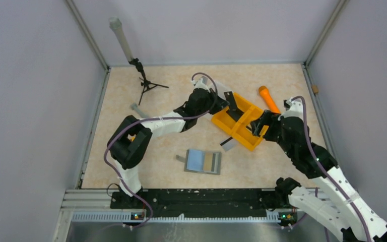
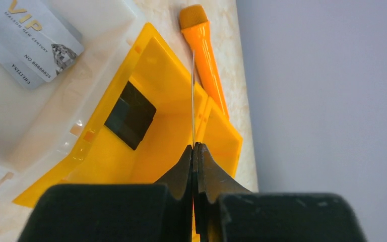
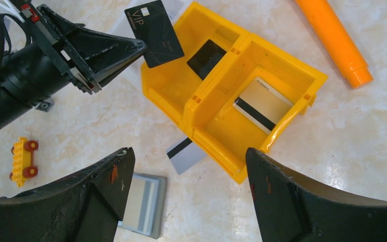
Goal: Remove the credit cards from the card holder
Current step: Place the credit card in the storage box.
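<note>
Six credit cards (image 1: 227, 143) appear to be out of the card holder (image 1: 203, 162) by our count. Two lie flat in the yellow bin (image 3: 200, 108): a black card (image 3: 206, 55) in one compartment and a pale striped card (image 3: 262, 103) in the other. A grey striped card (image 3: 184, 155) lies on the bench (image 3: 332, 166) against the bin's near wall; we cannot tell whether it is partly under it. Two overlapping light grey cards rest in the clear tray (image 2: 106, 30) just beside the bin.

The sixth, a black VIP card (image 3: 153, 33), is in the air above the bin. The left end effector (image 2: 194, 147) pinches it at one edge, fingers pressed fully together on it. The right end effector (image 3: 187, 154) stands wide open with nothing in it, above the bin's near side.

The card holder lies unfolded on the bench, well apart from the bin and nearer the arms' bases. Its left panel shows a light blue rectangle and its right panel a tan one. We judge that at least one card may yet sit in a slot, but the views are too small to settle it.

So most of the work looks done. What is left, as we see it, is setting down the held card and emptying whatever the holder keeps.
</note>
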